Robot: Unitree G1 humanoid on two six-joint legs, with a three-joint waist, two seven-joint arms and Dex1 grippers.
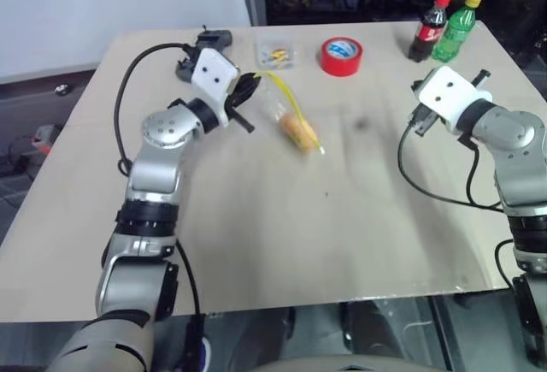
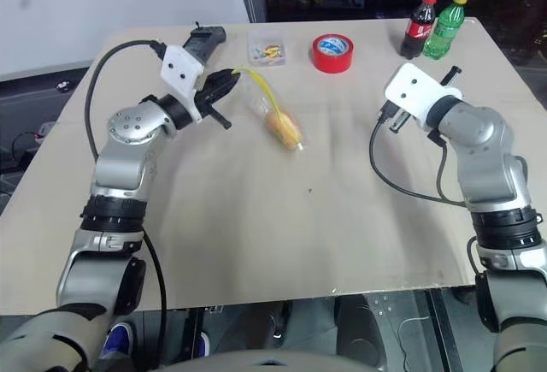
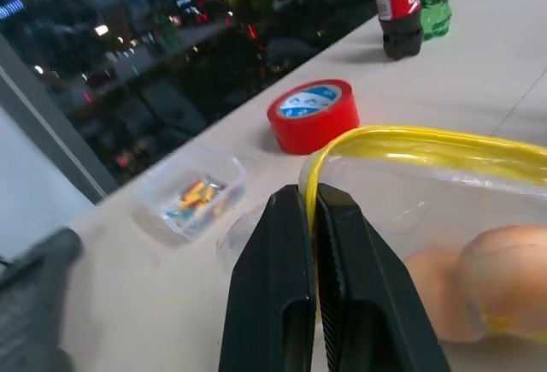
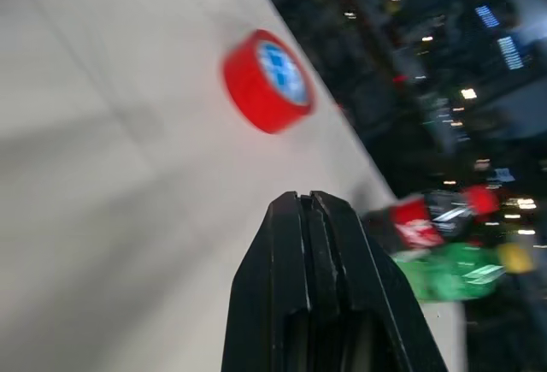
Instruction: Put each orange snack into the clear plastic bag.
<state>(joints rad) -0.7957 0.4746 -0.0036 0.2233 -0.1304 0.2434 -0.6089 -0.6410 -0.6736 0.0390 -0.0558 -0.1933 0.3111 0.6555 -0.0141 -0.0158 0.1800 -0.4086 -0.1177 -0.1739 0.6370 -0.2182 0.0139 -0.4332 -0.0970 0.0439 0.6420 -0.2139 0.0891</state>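
Note:
My left gripper [image 3: 312, 197] is shut on the yellow-green seal strip of the clear plastic bag [image 1: 282, 103], holding that edge up over the table's far left part. The bag slopes down from the fingers, its low end at or near the tabletop. Two orange snacks [image 3: 491, 286] lie inside the bag at that low end [image 2: 280, 126]. My right gripper [image 4: 308, 205] is off at the right side of the table [image 1: 417, 121], well apart from the bag. Its fingers are shut with nothing between them.
A red tape roll [image 1: 340, 54] and a small clear box [image 1: 275, 52] with coloured bits sit behind the bag. A cola bottle [image 1: 430, 28] and a green bottle [image 1: 454, 26] stand at the far right. A black device [image 1: 214, 40] lies at the far left edge.

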